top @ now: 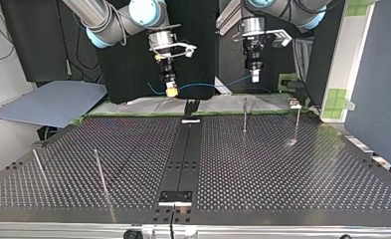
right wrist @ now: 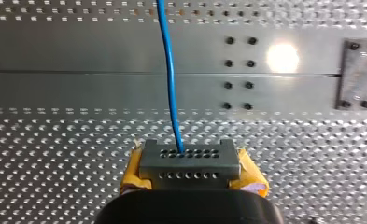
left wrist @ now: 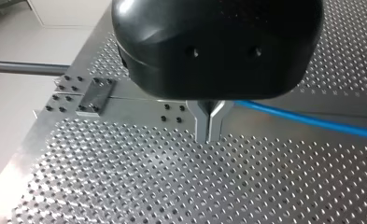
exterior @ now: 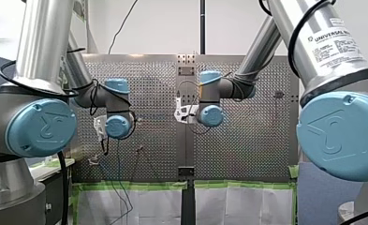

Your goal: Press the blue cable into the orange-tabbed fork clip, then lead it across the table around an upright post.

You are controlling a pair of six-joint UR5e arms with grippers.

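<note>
Left fingers [left wrist: 202,123] closed, blue cable [left wrist: 312,121] end hidden

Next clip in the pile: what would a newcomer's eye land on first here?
The blue cable stands out first, strung in mid-air between the two grippers above the table's far edge in the top view. My right gripper, with yellow pads, pinches it at that view's left, and my left gripper holds it at the right. Below them, thin upright posts stand on the perforated table.
</note>
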